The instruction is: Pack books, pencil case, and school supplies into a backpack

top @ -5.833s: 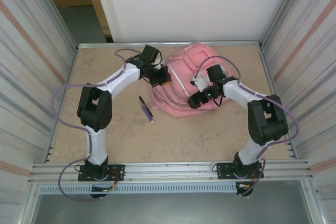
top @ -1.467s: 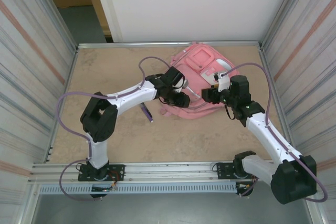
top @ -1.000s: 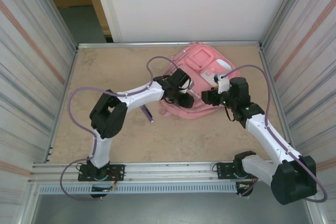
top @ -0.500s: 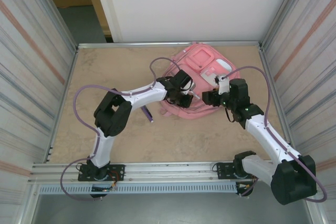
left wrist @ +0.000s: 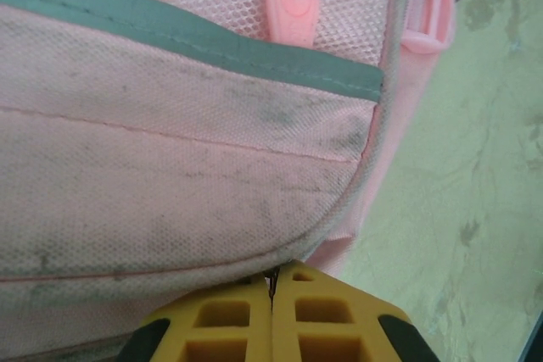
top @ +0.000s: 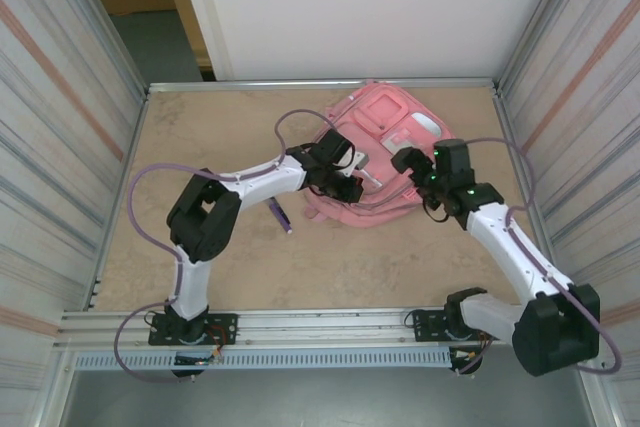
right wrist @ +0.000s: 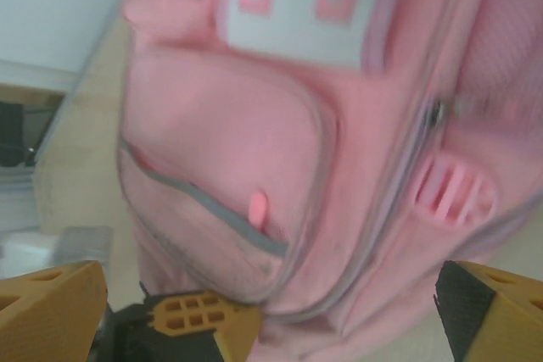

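The counter (top: 200,127) carries the pink backpack (top: 375,132), which lies flat with its front pockets facing up. The visible pocket zippers look closed, and the contents cannot be seen. The right hand (top: 405,159) hovers over the backpack's front panel beside the white patch, fingers spread wide. The left hand (left wrist: 271,294) sits at the backpack's near-left pocket seam, fingers pressed together. Whether fabric is caught between them cannot be told. The purple pen (top: 281,215) lies on the counter just left of the backpack, outside it.
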Robot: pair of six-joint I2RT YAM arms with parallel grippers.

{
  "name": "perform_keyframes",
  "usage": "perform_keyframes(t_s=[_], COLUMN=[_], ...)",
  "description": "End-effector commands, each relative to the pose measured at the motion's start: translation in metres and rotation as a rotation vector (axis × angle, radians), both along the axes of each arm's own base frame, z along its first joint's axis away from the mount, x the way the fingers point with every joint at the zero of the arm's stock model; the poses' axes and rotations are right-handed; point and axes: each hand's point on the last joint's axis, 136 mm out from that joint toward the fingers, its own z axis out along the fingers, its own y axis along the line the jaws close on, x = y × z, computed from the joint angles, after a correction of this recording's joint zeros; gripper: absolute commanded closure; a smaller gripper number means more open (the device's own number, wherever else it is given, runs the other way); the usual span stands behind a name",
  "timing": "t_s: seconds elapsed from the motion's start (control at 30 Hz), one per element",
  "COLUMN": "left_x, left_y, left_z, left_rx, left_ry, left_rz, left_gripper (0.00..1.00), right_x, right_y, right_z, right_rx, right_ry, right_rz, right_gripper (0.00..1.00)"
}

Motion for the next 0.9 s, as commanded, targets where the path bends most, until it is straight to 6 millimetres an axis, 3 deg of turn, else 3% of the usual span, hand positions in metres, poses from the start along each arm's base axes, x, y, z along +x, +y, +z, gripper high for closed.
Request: perform_keyframes(t_s=[0.0, 0.13, 0.3, 0.43, 0.6, 0.73, 0.87], left_x=[-0.008, -0.014, -0.013, -0.016, -0.016, -0.001, 0.032], left_y=[-0.013, -0.018, -0.017, -0.019, -0.013, 0.004, 0.042], left_z=[0.040, 0.056, 0.059, 0.059, 0.061, 0.057, 0.041], left_rx=[-0.122, -0.184, -0.189, -0.194, -0.144, -0.083, 0.015], left_ry=[-0.070, -0.158, -0.201, -0.226, -0.276, -0.294, -0.308], left_rz=[-0.070, -0.117, -0.120, -0.159, -0.196, -0.167, -0.069], left_gripper=[1.00, 1.00, 1.00, 1.00, 1.00, 1.00, 1.00], right_x=[-0.016, -0.006, 0.003, 0.010, 0.011, 0.010, 0.005], right_y=[0.009, 0.037, 0.052, 0.064, 0.074, 0.070, 0.055], right_z=[-0.021, -0.047, -0.058, -0.063, -0.071, -0.064, -0.048], right_rx=[0.042, 0.151, 0.185, 0.208, 0.234, 0.187, 0.056], right_ry=[0.216, 0.351, 0.391, 0.409, 0.418, 0.380, 0.314], right_rz=[-0.160, -0.081, -0.089, -0.064, -0.032, 0.030, 0.128], right_gripper=[0.01, 0.02, 0.44, 0.53, 0.93, 1.00, 1.00])
